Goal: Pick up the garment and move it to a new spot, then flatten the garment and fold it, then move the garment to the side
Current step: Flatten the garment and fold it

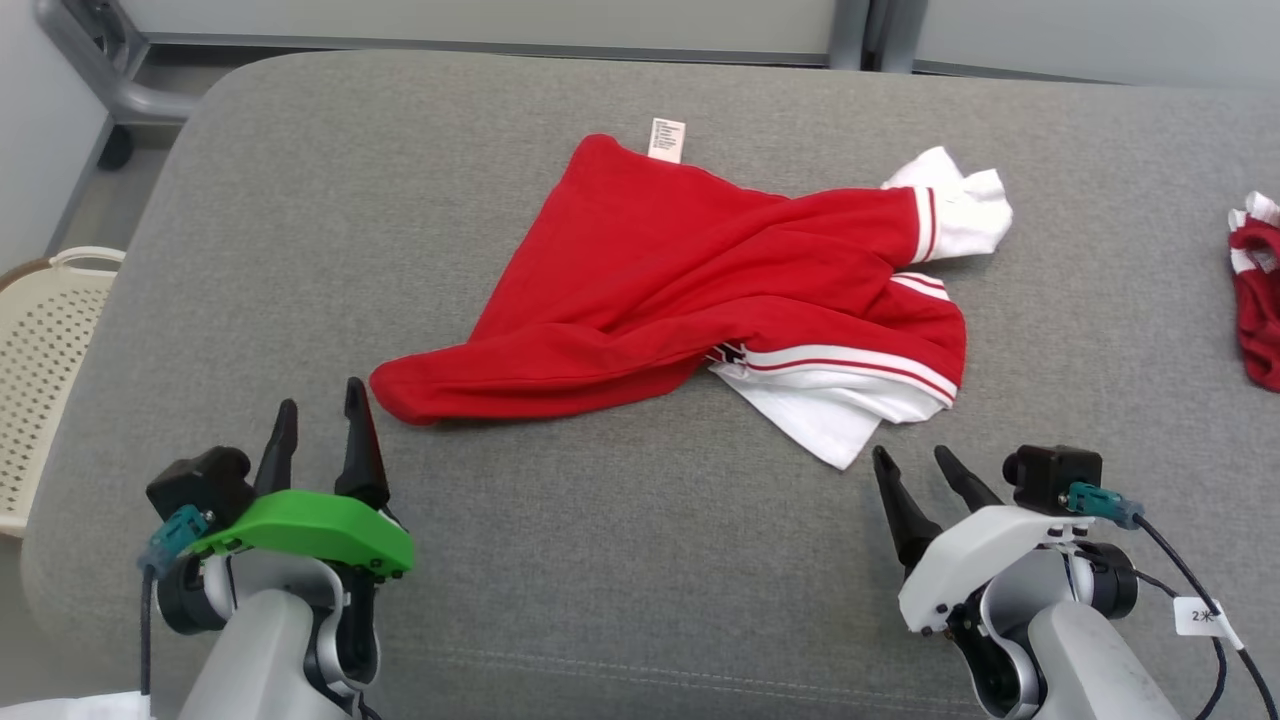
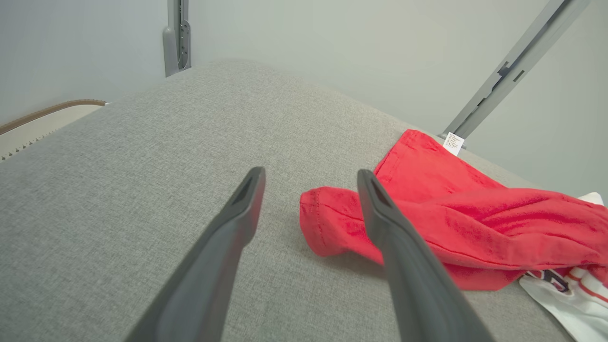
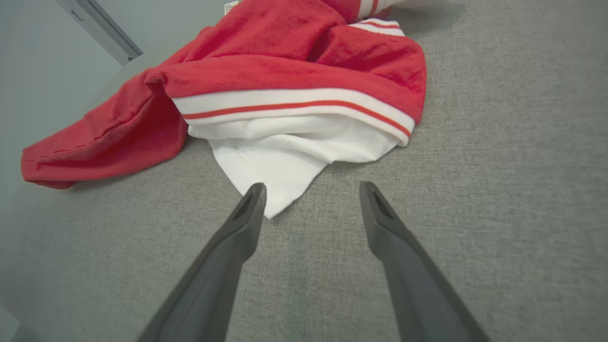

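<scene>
A red garment [image 1: 650,290] with white striped trim and a white layer lies crumpled in the middle of the grey cushion [image 1: 600,560], a white label at its far edge. My left gripper [image 1: 320,415] stands open just short of the garment's near-left red corner [image 2: 327,223], holding nothing. My right gripper [image 1: 915,465] is open too, just below the white corner [image 3: 280,180] that pokes out from under the striped hem. Neither gripper touches the cloth.
A second red-and-white piece of clothing [image 1: 1258,300] lies at the cushion's right edge. A cream perforated basket [image 1: 40,350] stands off the left side. Grey metal frame legs [image 1: 120,70] rise behind the cushion. Bare grey fabric stretches along the front.
</scene>
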Motion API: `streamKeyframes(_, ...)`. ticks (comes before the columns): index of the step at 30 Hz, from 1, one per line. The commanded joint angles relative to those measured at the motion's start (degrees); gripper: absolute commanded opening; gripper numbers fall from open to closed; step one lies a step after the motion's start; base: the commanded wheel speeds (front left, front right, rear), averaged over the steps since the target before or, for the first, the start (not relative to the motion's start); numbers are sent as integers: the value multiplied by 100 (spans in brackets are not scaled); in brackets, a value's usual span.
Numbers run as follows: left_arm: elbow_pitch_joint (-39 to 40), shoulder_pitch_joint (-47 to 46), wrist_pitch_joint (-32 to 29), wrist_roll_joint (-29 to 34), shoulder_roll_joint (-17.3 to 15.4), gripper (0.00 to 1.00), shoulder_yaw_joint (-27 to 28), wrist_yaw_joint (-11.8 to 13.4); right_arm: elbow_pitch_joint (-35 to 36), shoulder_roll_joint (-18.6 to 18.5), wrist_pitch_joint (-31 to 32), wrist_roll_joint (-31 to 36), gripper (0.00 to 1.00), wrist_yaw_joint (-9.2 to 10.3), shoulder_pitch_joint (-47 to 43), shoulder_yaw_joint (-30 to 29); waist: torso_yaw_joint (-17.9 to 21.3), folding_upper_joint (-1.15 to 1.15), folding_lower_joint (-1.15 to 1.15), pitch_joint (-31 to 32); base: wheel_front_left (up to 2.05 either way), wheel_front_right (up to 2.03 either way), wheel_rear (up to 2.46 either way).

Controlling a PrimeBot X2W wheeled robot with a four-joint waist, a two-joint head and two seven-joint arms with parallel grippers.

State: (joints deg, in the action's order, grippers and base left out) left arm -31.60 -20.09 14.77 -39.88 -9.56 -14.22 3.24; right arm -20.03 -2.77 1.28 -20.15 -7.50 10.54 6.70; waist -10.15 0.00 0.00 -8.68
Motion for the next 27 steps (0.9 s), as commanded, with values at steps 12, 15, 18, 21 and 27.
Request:
streamKeyframes(12,1133,727,9,290,198,100,-276,216,-1630,-24,262,116,100,2,865,-238,-758,0,0,204,0,0,0)
streamKeyframes(15,1292,818,-27,302,174,100,-293,269,-2023,-23,342,203,100,2,1049,-191,-786,0,0,218,0,0,0)
streamKeyframes(18,1433,877,-49,289,161,100,-303,313,-2372,-21,368,390,82,2,1257,-141,-783,0,0,208,0,0,0)
streamKeyframes(21,1538,925,-60,273,141,100,-299,339,-2602,-19,287,409,25,2,1417,-26,-753,0,0,189,0,0,0)
streamKeyframes(27,1662,956,-65,242,94,100,-264,397,-2953,-34,43,560,0,7,1649,-7,-588,0,0,150,0,0,0)
